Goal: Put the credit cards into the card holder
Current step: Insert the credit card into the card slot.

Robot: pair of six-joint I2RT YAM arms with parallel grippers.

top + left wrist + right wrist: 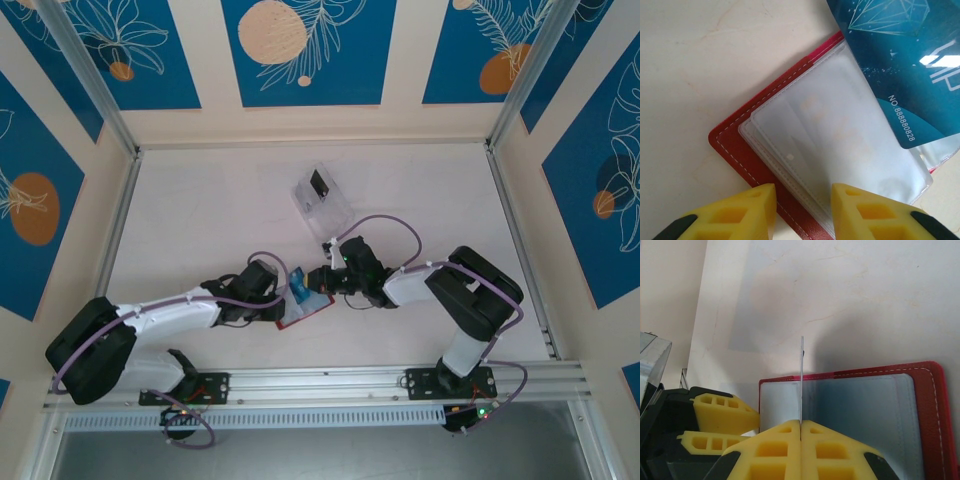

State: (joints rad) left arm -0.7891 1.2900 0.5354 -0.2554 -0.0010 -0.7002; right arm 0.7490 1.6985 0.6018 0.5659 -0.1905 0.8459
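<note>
One card holder [308,314] lies open and flat on the surface [200,200], between the two arms and near the front rail, its red cover underneath and its clear sleeves facing up. One blue credit card [900,60] hangs over the holder's 1 o'clock corner in the left wrist view, one card corner overlapping the sleeves. The right tool [801,427], at the holder's 1 o'clock from above, has its fingers closed tight on this card, which its own camera sees edge-on as a thin upright line above the open holder. The left tool [804,200], at 10 o'clock, stands partly open with nothing clasped. One finger is over the sleeves and the other at the red edge, apparently pressing down, though contact is hard to judge. At 12 o'clock, well apart, one clear rack [322,200] holds one dark card [320,183].
</note>
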